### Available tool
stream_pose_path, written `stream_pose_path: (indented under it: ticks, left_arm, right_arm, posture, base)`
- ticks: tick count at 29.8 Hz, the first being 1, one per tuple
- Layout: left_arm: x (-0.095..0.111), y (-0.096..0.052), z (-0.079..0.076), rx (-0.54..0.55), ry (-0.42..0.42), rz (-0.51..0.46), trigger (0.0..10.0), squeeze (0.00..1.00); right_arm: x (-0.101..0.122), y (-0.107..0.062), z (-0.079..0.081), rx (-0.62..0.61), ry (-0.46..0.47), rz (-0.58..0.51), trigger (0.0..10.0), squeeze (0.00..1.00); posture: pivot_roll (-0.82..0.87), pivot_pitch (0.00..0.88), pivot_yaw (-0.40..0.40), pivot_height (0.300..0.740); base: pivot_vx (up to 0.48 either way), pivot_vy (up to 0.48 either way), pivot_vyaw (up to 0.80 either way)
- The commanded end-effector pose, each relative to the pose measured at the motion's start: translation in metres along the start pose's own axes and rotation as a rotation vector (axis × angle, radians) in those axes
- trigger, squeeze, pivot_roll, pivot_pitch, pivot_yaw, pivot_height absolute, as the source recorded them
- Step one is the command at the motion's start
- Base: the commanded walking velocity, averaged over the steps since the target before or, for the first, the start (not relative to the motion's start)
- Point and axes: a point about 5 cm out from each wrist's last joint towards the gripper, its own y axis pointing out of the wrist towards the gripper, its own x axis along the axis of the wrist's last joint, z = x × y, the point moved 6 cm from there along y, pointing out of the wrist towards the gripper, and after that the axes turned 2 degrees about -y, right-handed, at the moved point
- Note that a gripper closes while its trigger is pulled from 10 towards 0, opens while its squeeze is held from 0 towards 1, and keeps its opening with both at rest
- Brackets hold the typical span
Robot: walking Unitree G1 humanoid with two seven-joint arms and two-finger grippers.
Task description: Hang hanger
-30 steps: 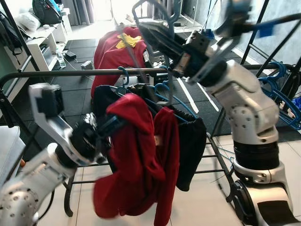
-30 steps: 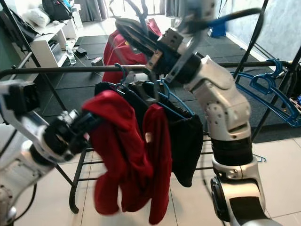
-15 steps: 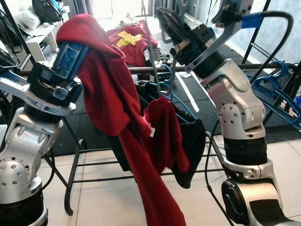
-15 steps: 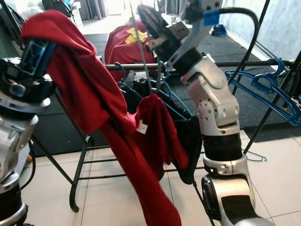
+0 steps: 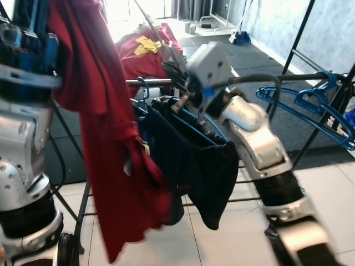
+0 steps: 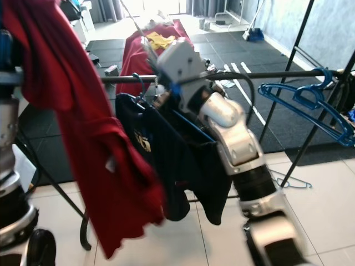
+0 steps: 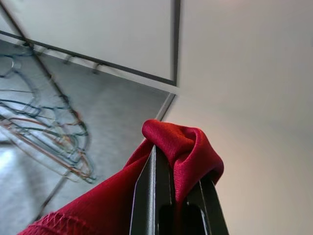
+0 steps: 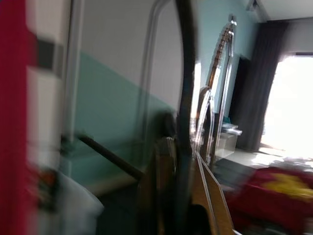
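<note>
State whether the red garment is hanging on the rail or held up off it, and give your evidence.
Held off the rail: the left gripper pinches a fold of the red garment, which dangles beside the rail.

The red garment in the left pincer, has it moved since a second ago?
Yes. The red garment has gone up: earlier it hung below the rack's rail; now the left pincer holds its top above the rail.

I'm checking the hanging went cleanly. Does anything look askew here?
Yes. The red cloth garment is bunched in the left gripper, dangling beside the black metal rail instead of sitting spread on a hanger.
</note>
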Motion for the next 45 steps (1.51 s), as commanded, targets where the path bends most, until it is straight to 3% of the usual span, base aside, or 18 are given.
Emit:
stream_pose_path:
  ticks: [1,2,4,5,6,8,10,11,12,16,17,18,21,23,28,33,44,45]
  left_arm:
    - [-0.005,-0.01,0.029,0.134,0.119,0.052,10.0,0.0]
    - [-0.005,-0.01,0.029,0.134,0.119,0.052,10.0,0.0]
    - [-0.017,-0.025,0.051,0.227,0.284,0.187,10.0,0.0]
    - [-0.017,-0.025,0.051,0.227,0.284,0.187,10.0,0.0]
    - [-0.02,-0.042,0.071,0.315,0.402,0.272,10.0,0.0]
    - [-0.02,-0.054,0.083,0.375,0.474,0.322,10.0,0.0]
    - [-0.02,-0.054,0.083,0.375,0.474,0.322,10.0,0.0]
    - [-0.017,-0.115,0.123,0.592,0.641,0.466,10.0,0.0]
    - [-0.017,-0.115,0.123,0.592,0.641,0.466,10.0,0.0]
    - [-0.013,-0.202,0.154,0.852,0.779,0.629,10.0,0.0]
    - [-0.013,-0.202,0.154,0.852,0.779,0.629,10.0,0.0]
    - [-0.011,-0.239,0.162,0.97,0.801,0.667,10.0,0.0]
    - [-0.01,-0.254,0.163,1.02,0.803,0.672,10.0,0.0]
    - [-0.014,-0.276,0.164,1.092,0.769,0.679,10.0,0.0]
    - [-0.028,-0.296,0.164,1.129,0.746,0.735,10.0,0.0]
    - [-0.033,-0.302,0.167,1.128,0.739,0.75,10.0,0.0]
    - [-0.023,-0.312,0.18,1.155,0.784,0.755,10.0,0.0]
    - [-0.022,-0.318,0.181,1.17,0.783,0.757,10.0,0.0]
  right_arm:
    - [0.03,-0.001,0.008,0.089,0.146,-0.099,10.0,0.0]
    - [0.03,-0.001,0.008,0.089,0.146,-0.099,10.0,0.0]
    - [0.013,-0.009,0.008,0.124,0.064,-0.018,10.0,0.0]
    - [0.013,-0.009,0.008,0.124,0.064,-0.018,10.0,0.0]
    - [-0.008,-0.019,0.003,0.119,-0.013,0.08,10.0,0.0]
    - [-0.022,-0.026,0.0,0.115,-0.059,0.147,10.0,0.0]
    - [-0.022,-0.026,0.0,0.115,-0.059,0.147,10.0,0.0]
    - [-0.071,-0.064,-0.013,0.082,-0.077,0.379,10.0,0.0]
    - [-0.071,-0.064,-0.013,0.082,-0.077,0.379,10.0,0.0]
    - [-0.126,-0.128,-0.03,-0.013,-0.023,0.623,10.0,0.0]
    - [-0.126,-0.128,-0.03,-0.013,-0.023,0.623,10.0,0.0]
    - [-0.151,-0.165,-0.035,-0.047,0.0,0.742,10.0,0.0]
    - [-0.161,-0.182,-0.035,-0.058,0.02,0.789,10.0,0.0]
    - [-0.172,-0.209,-0.036,-0.108,0.065,0.839,10.0,0.0]
    - [-0.174,-0.221,-0.037,-0.164,0.097,0.828,10.0,0.0]
    - [-0.173,-0.221,-0.036,-0.188,0.121,0.794,10.0,0.0]
    - [-0.197,-0.26,-0.052,-0.37,0.171,0.853,10.0,0.0]
    - [-0.201,-0.274,-0.058,-0.446,0.192,0.866,10.0,0.0]
  posture:
    - [-0.11,0.043,0.03,0.74]
    - [-0.11,0.043,0.03,0.74]
    - [-0.11,0.044,0.028,0.74]
    - [-0.11,0.044,0.028,0.74]
    - [-0.11,0.044,0.033,0.74]
    - [-0.11,0.044,0.033,0.74]
    - [-0.11,0.044,0.033,0.74]
    - [-0.11,0.044,0.028,0.74]
    - [-0.11,0.044,0.028,0.74]
    - [-0.1,0.039,0.02,0.74]
    - [-0.1,0.039,0.02,0.74]
    - [-0.1,0.035,0.014,0.74]
    - [-0.1,0.035,0.014,0.74]
    - [-0.1,0.031,0.01,0.74]
    - [-0.11,0.026,0.013,0.74]
    - [-0.11,0.021,0.015,0.74]
    - [-0.11,0.014,0.009,0.74]
    - [-0.11,0.016,0.009,0.74]
  base:
    - [0.0,0.0,0.0]
    - [0.0,0.0,0.0]
    - [0.0,0.0,0.0]
    - [0.0,0.0,0.0]
    - [0.0,0.0,0.0]
    - [0.0,0.0,0.0]
    - [0.0,0.0,0.0]
    - [0.0,0.0,0.0]
    - [0.0,0.0,0.0]
    - [0.0,0.0,0.0]
    - [0.0,0.0,0.0]
    - [0.0,0.0,0.0]
    - [0.0,0.0,0.0]
    - [0.0,0.0,0.0]
    - [-0.059,0.0,0.0]
    - [-0.361,0.0,0.0]
    - [-0.407,0.0,0.0]
    - [-0.409,0.0,0.0]
